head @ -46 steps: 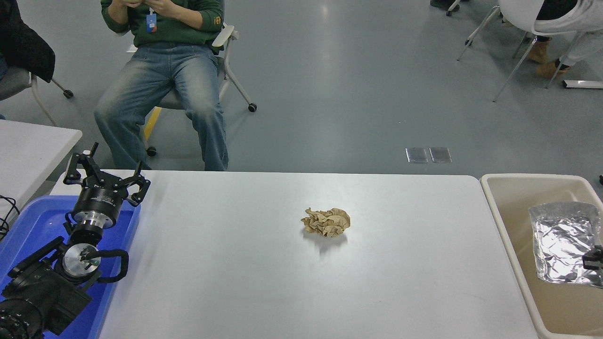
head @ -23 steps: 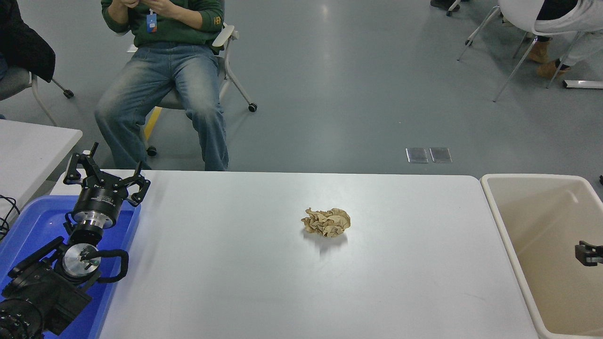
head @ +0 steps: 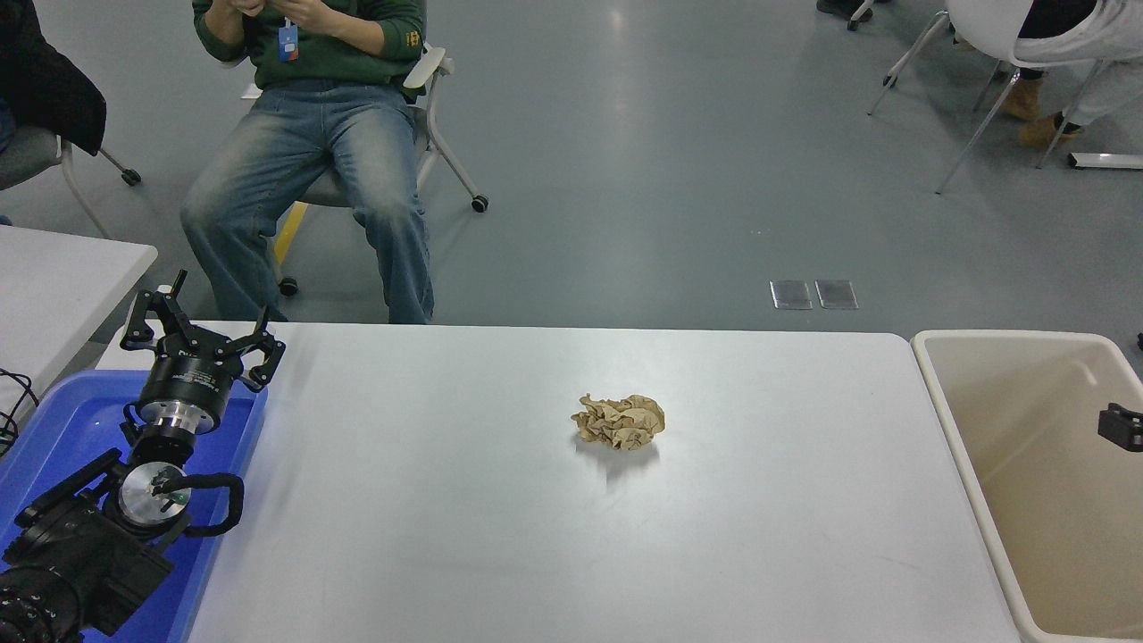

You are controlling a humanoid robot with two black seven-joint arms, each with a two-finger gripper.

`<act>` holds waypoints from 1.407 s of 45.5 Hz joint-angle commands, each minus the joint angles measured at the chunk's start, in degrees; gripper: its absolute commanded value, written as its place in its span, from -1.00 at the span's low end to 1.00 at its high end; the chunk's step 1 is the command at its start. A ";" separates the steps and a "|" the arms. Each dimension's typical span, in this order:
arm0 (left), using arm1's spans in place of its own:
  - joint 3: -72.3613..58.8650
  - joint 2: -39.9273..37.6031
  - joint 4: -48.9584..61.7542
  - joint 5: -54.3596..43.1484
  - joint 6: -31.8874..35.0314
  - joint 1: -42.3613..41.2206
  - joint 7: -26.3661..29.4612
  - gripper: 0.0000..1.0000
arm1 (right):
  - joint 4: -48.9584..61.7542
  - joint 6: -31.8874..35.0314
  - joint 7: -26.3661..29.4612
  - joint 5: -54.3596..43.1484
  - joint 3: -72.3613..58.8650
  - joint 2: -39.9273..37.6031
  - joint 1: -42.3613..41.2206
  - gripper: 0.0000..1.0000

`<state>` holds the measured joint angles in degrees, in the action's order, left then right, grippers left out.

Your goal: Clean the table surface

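Observation:
The table surface [head: 464,518] is a wide matte white top. A crumpled brown paper ball [head: 620,421] lies near its middle. My left gripper [head: 201,332] is parked at the lower left over a blue bin, its fingers spread open and holding nothing. Only a small black piece of my right gripper [head: 1123,427] shows at the right edge, above the beige bin, far to the right of the paper ball.
A beige bin [head: 939,393] stands against the table's right end. A blue bin [head: 54,429] sits at the left end. A smaller white table [head: 62,277] stands at far left. A person [head: 312,161] sits on a chair beyond the far edge.
The silver foil bag seen in the beige bin a second ago no longer shows. The right gripper has risen and drawn back toward the right edge. The left arm has not moved.

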<state>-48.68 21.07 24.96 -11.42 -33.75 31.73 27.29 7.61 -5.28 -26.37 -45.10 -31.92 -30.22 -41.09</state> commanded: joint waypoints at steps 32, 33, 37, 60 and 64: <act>-0.01 0.02 0.00 -0.01 0.00 0.00 0.04 1.00 | -14.72 6.77 -0.09 21.02 36.73 -9.59 -11.20 1.00; -0.01 0.02 0.00 -0.01 0.00 0.00 -0.05 1.00 | -15.42 6.60 -0.18 21.02 39.80 -9.59 -10.94 1.00; -0.01 0.02 0.00 -0.01 0.00 0.00 0.04 1.00 | -18.76 6.69 0.26 21.19 51.32 -9.24 -8.22 1.00; -0.01 -0.07 0.00 -0.01 0.00 0.00 0.04 1.00 | -55.67 10.73 8.61 35.17 82.10 -4.32 8.65 1.00; -0.01 0.02 0.00 -0.01 0.00 0.00 0.04 1.00 | -59.37 10.47 8.44 35.25 83.16 -2.30 10.59 1.00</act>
<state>-48.68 21.06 24.95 -11.41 -33.75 31.72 27.30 -37.88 4.40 -18.72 -12.16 40.99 -36.63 -37.42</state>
